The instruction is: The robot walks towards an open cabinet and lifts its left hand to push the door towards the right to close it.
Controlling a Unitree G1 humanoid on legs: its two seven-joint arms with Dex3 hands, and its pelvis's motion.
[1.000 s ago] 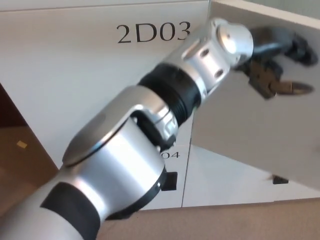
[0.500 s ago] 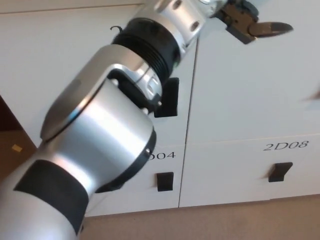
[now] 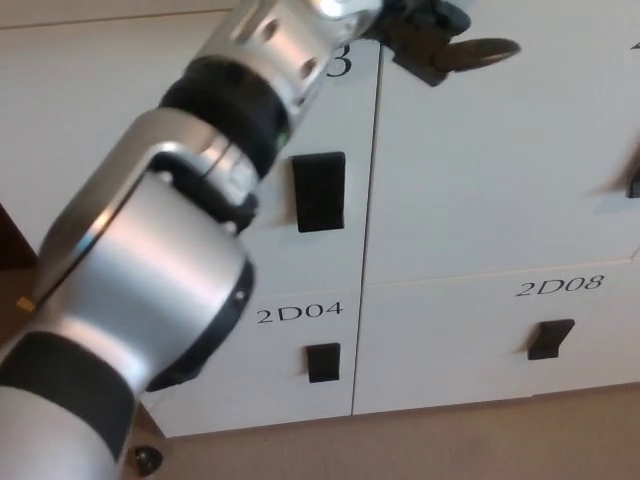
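head view, left hand (image 3: 440,40) against door (image 3: 500,160), handles (image 3: 319,192)

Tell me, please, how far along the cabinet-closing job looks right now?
Done: the upper right door lies flush with its neighbours, so it looks closed. In hand: the left hand is raised against that door's top edge. Left: apparently only lowering the arm.

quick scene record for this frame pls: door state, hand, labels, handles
door: upper right cabinet door looks flush with its neighbours, closed
left robot hand: raised at the door's top left corner; contact unclear
left arm: fills the left of the head view
right robot hand: not in view
labels readable: 2D04, 2D08
handles: black, one on the upper left door, one under each label
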